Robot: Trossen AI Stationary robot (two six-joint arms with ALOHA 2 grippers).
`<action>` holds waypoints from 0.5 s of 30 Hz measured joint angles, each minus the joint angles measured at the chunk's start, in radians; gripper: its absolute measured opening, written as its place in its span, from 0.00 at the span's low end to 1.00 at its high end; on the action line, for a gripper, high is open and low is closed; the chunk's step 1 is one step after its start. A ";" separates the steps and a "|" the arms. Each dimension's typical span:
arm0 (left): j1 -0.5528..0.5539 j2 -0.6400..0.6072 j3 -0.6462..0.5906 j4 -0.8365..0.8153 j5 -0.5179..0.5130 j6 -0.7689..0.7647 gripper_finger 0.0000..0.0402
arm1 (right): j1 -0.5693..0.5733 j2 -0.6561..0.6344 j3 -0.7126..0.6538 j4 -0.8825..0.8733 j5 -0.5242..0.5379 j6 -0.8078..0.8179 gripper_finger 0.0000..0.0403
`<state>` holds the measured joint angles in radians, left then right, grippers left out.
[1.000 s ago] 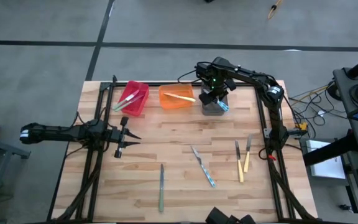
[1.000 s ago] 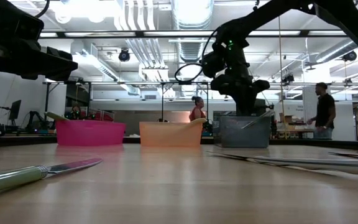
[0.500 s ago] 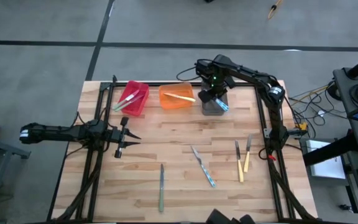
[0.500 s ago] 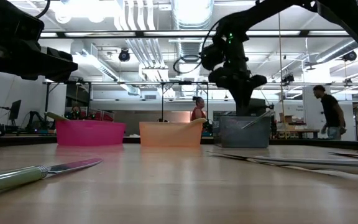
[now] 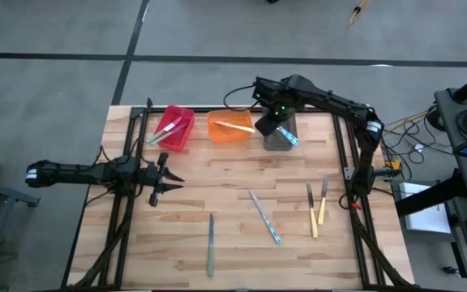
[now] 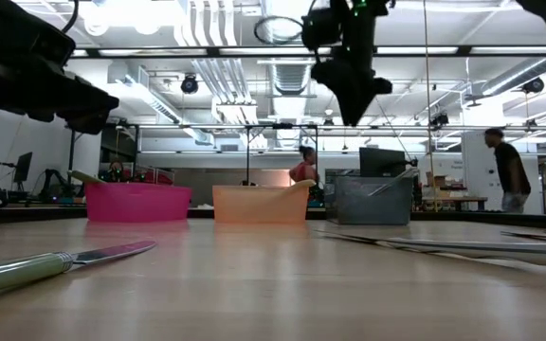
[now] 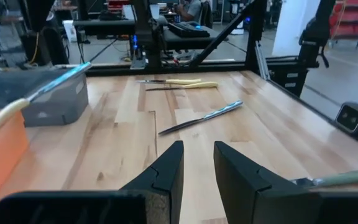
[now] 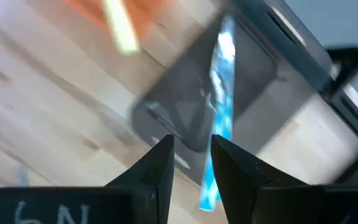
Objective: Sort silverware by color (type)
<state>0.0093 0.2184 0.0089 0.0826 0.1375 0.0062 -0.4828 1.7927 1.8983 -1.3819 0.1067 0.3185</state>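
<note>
My right gripper [image 5: 264, 127] hangs open high above the grey bin [image 5: 280, 138], fingers pointing down and holding nothing. A light-blue-handled utensil [image 8: 221, 106] lies in that bin, its end leaning over the rim. The red bin [image 5: 173, 127] holds green-handled silverware and the orange bin [image 5: 230, 126] holds a pale yellow one. On the table lie a green-handled knife [image 5: 211, 243], a blue-handled piece [image 5: 264, 216] and two yellow-handled pieces [image 5: 311, 209] [image 5: 323, 200]. My left gripper [image 5: 169, 180] waits level at the table's left, open by a narrow gap, with nothing between its fingers.
The three bins stand in a row along the far edge. Bare wood lies between the bins and the loose silverware near the front. Black frame rails [image 5: 349, 162] run along the table's left and right sides. People stand in the room beyond the table.
My right gripper has risen straight up from the grey bin's rim to well above it, shifting slightly toward the table's left. The blue-handled utensil has stayed in the bin. My left gripper has rolled a little in place.
</note>
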 joint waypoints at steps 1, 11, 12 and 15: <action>0.000 0.000 0.000 0.000 -0.001 -0.013 0.18 | 0.015 -0.007 -0.001 0.015 0.001 -0.005 0.24; 0.000 0.003 0.000 0.000 -0.077 -0.073 0.18 | 0.210 -0.040 -0.001 0.186 0.043 -0.043 0.21; 0.000 0.003 0.000 0.000 -0.077 -0.077 0.18 | 0.231 -0.040 -0.001 0.198 0.052 -0.045 0.21; 0.000 0.003 0.000 0.000 -0.077 -0.079 0.18 | 0.293 -0.040 -0.006 0.239 0.078 -0.045 0.20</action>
<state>0.0093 0.2211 0.0086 0.0822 0.0601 -0.0731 -0.1902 1.7523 1.8920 -1.1425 0.1842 0.2733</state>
